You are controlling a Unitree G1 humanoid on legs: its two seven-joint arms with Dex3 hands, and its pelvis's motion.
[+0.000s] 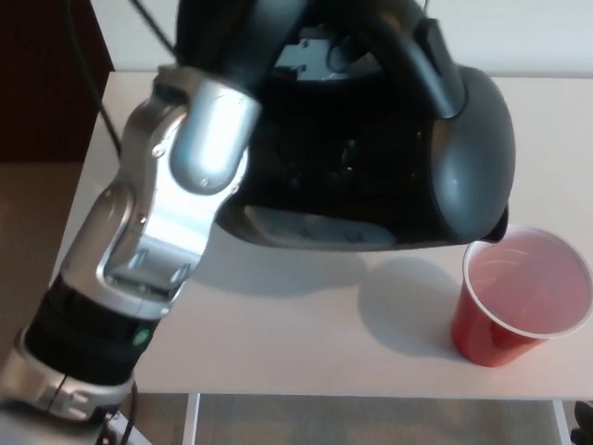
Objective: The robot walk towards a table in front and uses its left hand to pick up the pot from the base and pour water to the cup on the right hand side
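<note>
Currently the pot [371, 158] hangs in the air above the tabletop [306, 343], tipped so its spout end sits just over the rim of the red cup [521, 297], apparently to start the pour. Left hand [250, 42] reaches up to the handle at top, silver forearm angled in from lower left; fingers hidden, grip can't be confirmed.

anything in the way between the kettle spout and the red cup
Nothing visible. The left hand holds the black kettle tilted above the white table, and its spout hangs just over the near rim of the red cup. The cup's mouth is open and uncovered, with only bare tabletop around it.
</note>
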